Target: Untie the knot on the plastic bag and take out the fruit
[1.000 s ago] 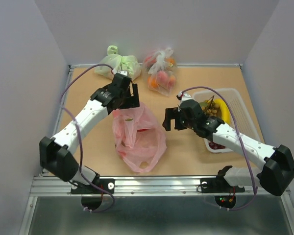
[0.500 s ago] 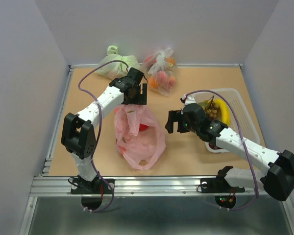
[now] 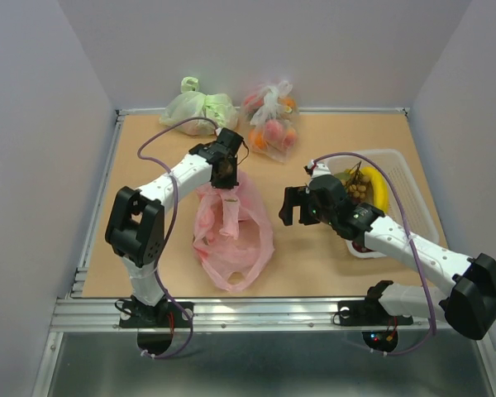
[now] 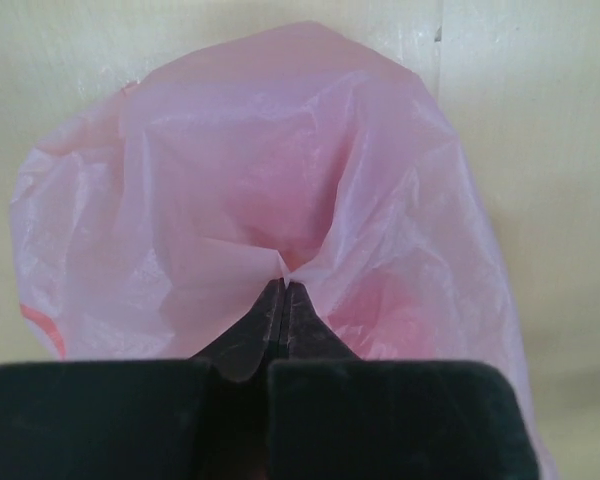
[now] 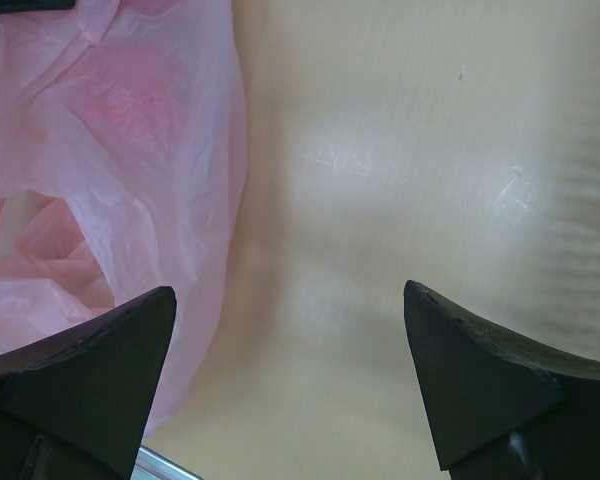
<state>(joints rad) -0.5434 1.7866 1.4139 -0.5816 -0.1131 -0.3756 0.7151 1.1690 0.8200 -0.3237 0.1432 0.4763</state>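
Left arm: elbow bent, reaching over the far end of the plastic bag (image 3: 231, 240).
Left claw (image 4: 283, 288): pointing down, pinched closed on a fold of the plastic bag.
Right arm: stretched low, just right of the plastic bag.
Right claw (image 5: 290, 300): jaws spread wide, gripping nothing.

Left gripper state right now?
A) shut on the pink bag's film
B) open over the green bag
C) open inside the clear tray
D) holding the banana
A: in the left wrist view the left gripper has its jaws pressed together, with a fold of the pink plastic bag pinched at the tips.
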